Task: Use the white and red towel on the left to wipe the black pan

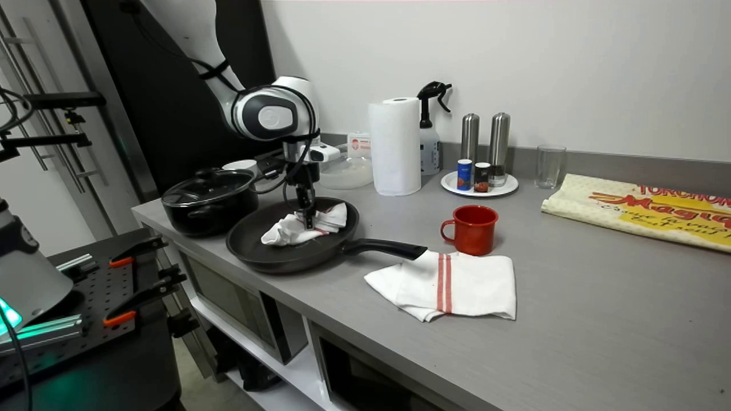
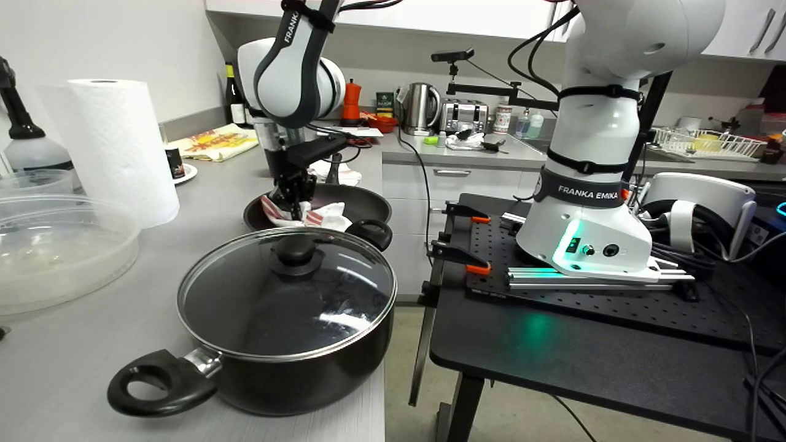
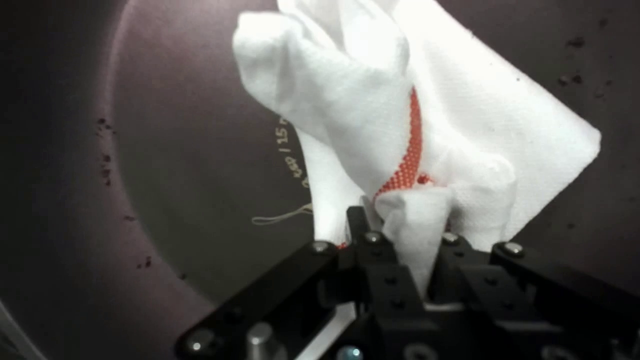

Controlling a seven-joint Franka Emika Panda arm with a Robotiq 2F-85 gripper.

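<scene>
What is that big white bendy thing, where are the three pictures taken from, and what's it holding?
It's a robot arm, a machine that bends at joints, a bit like yours. Two pictures are taken from outside it, from different places; the close-up is taken from the arm itself, looking down into the black frying pan. Its end effector, a sort of pinching hand, is closed on a bunched white and red towel in that pan, to wipe it. On the grey counter are also a red mug, a folded towel with red stripes, and a pot with a see-through lid.
</scene>
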